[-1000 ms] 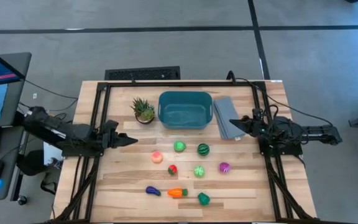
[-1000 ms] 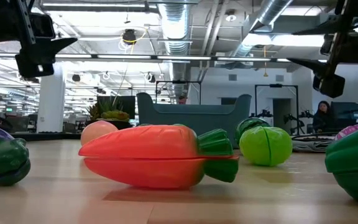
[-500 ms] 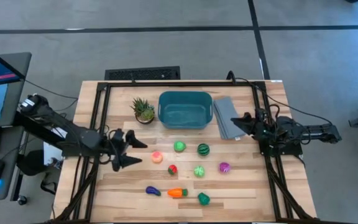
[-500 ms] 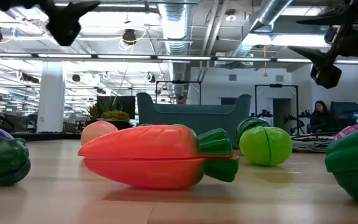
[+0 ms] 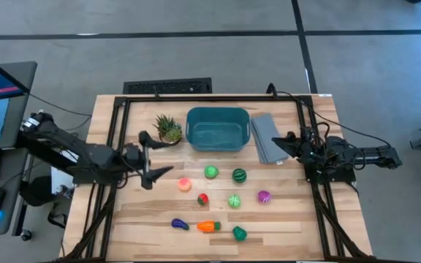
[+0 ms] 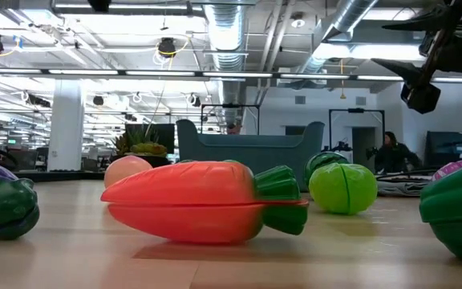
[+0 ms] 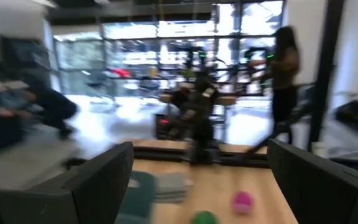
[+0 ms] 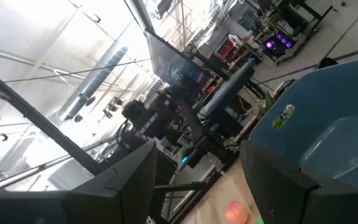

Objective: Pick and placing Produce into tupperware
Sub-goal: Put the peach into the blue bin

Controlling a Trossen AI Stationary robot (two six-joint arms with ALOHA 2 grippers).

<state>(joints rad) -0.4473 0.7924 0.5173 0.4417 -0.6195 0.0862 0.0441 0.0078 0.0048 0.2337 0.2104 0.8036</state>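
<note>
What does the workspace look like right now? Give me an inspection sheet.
Surface: wooden table, dark frame rails along both sides.
Job's things: teal tub at the far edge, nothing seen inside; toy produce lies loose on the table, including peach, watermelon, carrot.
Clutter: potted plant, grey ribbed slab.
Hands: left hand open, near the peach; right hand part open above the slab, holding nothing.
Cables: run off the table's far corners.
Surroundings: monitor, mouse; person in background.

Potted plant (image 5: 169,129) crowds tupperware (image 5: 218,129) left side.
</note>
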